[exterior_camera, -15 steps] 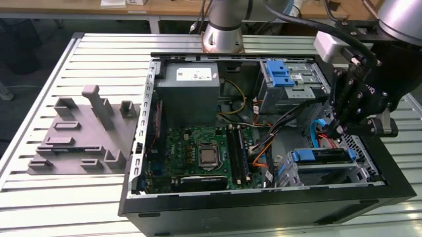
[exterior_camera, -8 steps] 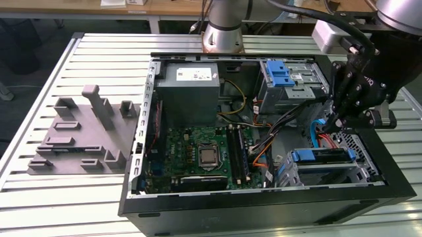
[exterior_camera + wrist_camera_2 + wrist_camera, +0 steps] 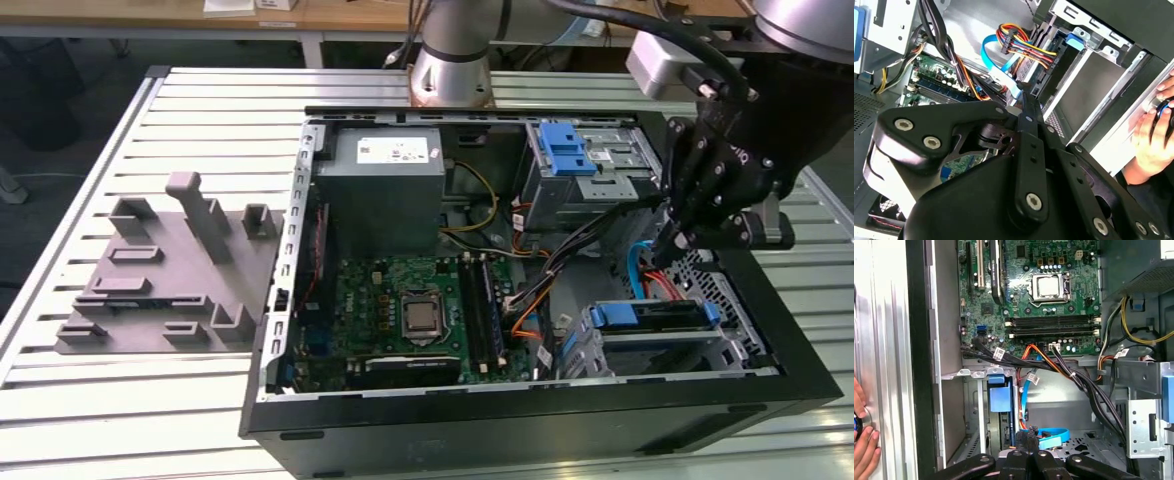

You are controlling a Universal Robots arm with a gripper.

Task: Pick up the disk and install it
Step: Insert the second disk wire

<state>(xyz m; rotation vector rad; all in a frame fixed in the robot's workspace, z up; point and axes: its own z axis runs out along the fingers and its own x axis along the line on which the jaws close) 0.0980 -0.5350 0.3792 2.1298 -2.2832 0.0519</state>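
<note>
Scene: open computer case [image 3: 534,425] lying on a slatted table [image 3: 80,400], motherboard [image 3: 414,310] facing up, grey fixture block [image 3: 174,270] sitting off to the exterior view's left of the case.

Gripper: black gripper [image 3: 681,238] dipped into the far right part of the case in the exterior view, tips down among the cables.

Fingers: look pinched right together in the first wrist view [image 3: 1027,440], 2 tips meeting with nothing seen between them. Not carrying anything, as far as can be told.

Disk: the disk [image 3: 654,318] sitting in the drive bay at the near right corner of the case, blue carrier ends showing at both sides. Same blue carrier visible in the first wrist view [image 3: 996,397], slotted into the bay.

Key relation: disk on the near side of the fingertips and lower in the case, close but apart, no contact. Visible edge of the disk running left to right across the exterior view.

In between: light blue data cable [image 3: 1051,434] looping just beside the fingertips, plus a black cable bundle [image 3: 1074,375] crossing toward the motherboard.

Progress guess: looks seated in its bay rather than waiting for pickup, but can't tell if fully clicked in.

Also around: a person's hand [image 3: 1154,135] resting by the outer edge of the case, well clear of the bay.
</note>
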